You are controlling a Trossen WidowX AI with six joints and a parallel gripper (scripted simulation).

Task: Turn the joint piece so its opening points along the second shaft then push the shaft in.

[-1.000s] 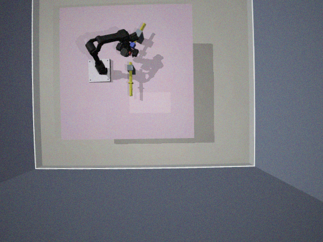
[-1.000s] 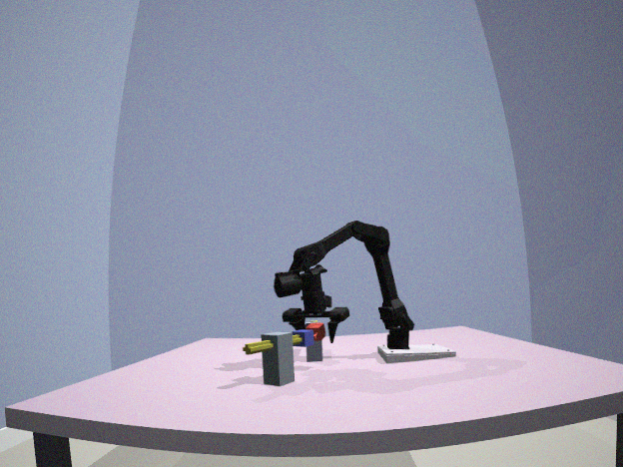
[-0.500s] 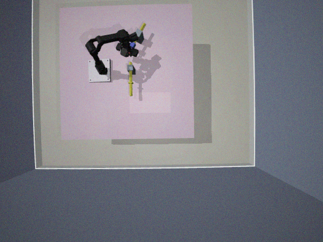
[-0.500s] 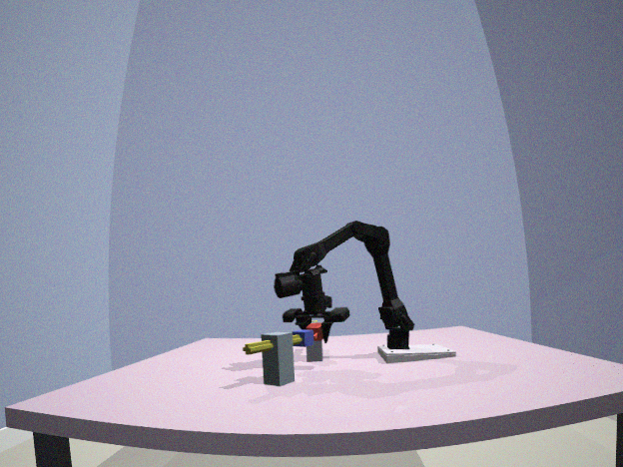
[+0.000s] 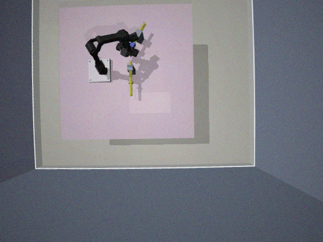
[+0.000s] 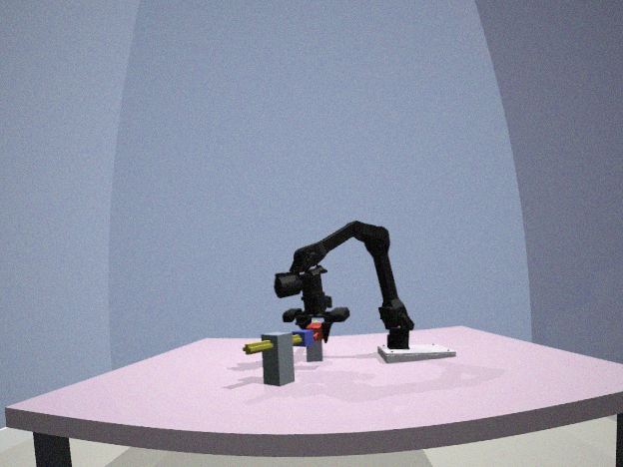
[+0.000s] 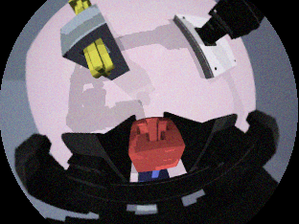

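The red joint piece (image 6: pixel 314 331) (image 7: pixel 155 152) is between the two black fingers of my gripper (image 6: pixel 315 335) (image 7: pixel 149 116), which is shut on its sides. Its slotted opening shows in the wrist view, facing the upper side of that view. Whether it points exactly along the second shaft I cannot tell. The blue hinge part (image 5: pixel 132 45) (image 6: pixel 303 338) (image 7: pixel 154 175) joins it to the first yellow shaft (image 5: pixel 143 26) (image 6: pixel 258 346) in the first grey block (image 5: pixel 138 31) (image 6: pixel 278 359). The second yellow shaft (image 5: pixel 131 89) (image 7: pixel 98 58) passes through the second grey block (image 5: pixel 130 67) (image 7: pixel 117 59), its near end apart from the red piece.
The white base plate (image 5: pixel 99 78) (image 6: pixel 419 351) (image 7: pixel 203 57) of the arm stands beside the second block. The pink table top (image 5: pixel 86 117) (image 6: pixel 151 396) carries both blocks. My arm reaches over from the base, above the first block's side.
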